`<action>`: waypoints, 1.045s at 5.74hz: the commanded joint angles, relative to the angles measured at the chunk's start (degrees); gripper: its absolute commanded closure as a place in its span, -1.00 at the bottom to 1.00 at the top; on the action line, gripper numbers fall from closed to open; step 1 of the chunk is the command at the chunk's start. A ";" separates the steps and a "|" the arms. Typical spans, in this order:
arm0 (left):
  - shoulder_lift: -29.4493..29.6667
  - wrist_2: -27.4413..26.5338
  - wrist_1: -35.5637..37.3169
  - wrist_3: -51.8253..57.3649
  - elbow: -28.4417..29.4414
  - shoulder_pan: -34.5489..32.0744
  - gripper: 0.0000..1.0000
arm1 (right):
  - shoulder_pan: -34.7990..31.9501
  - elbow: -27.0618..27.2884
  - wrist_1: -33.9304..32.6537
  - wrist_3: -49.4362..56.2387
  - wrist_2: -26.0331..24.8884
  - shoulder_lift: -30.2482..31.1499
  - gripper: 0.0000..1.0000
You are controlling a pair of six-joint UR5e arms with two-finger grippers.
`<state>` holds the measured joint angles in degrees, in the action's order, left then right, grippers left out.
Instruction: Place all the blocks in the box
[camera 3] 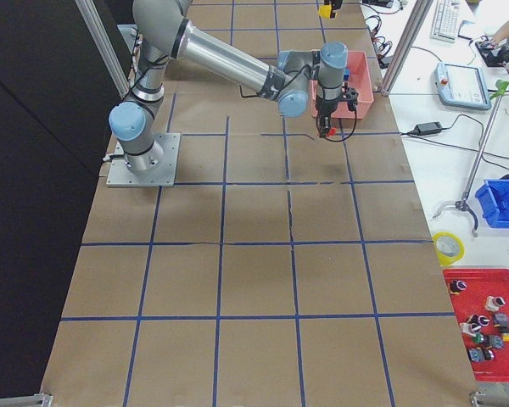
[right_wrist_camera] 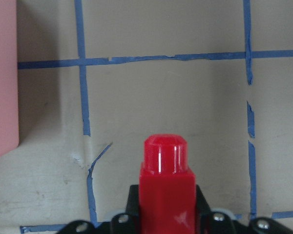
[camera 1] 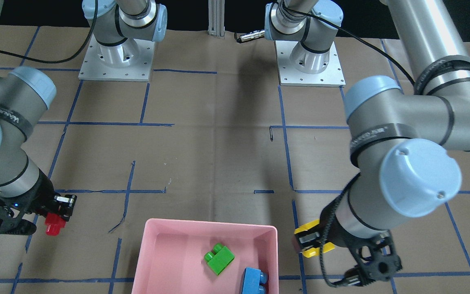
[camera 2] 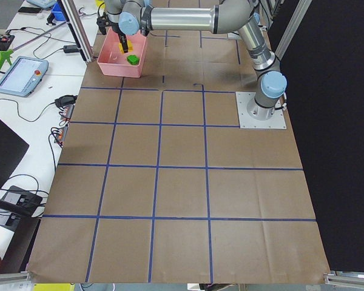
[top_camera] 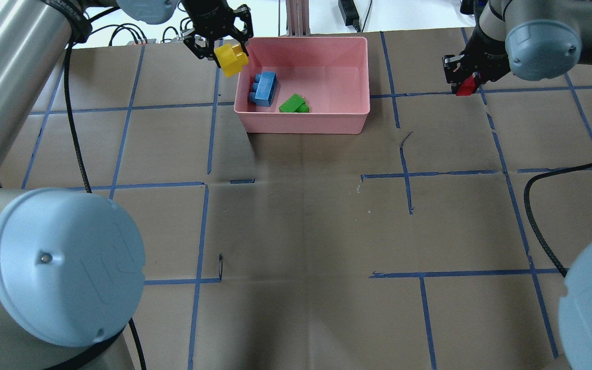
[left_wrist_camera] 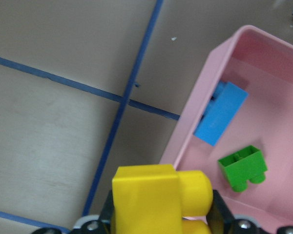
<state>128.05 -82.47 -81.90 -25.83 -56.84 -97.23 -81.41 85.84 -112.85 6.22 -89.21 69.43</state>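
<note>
My left claw [top_camera: 222, 50] is clamped on the yellow block [top_camera: 231, 59] and holds it just outside the left wall of the pink box [top_camera: 301, 123], at the far side of the counter [top_camera: 301, 221]. The blue block [top_camera: 265, 88] lies inside the box against that left wall. The green block [top_camera: 293, 104] lies beside it, nearer the middle. My right claw [top_camera: 463, 79] grips the red block [top_camera: 465, 87] over the counter, well to the right of the box.
</note>
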 commanded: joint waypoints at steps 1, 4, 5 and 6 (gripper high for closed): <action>3.76 0.21 5.76 -1.41 -0.02 -3.13 0.60 | -0.32 -3.64 1.05 -0.77 11.68 0.27 0.85; 8.16 -2.84 22.52 -0.01 0.07 -2.79 -0.96 | -2.50 -6.63 1.41 -0.86 15.36 -2.44 0.79; 6.87 -3.48 20.92 0.08 -0.02 -2.79 -0.98 | -4.70 -9.87 1.40 -1.21 17.47 -5.07 0.79; 4.68 -3.48 17.77 0.43 -0.11 -1.57 -0.99 | -6.98 -11.21 1.40 -3.91 17.49 -6.49 0.79</action>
<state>134.29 -85.68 -62.13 -25.66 -56.88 -99.59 -86.25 76.34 -111.42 4.24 -72.32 64.59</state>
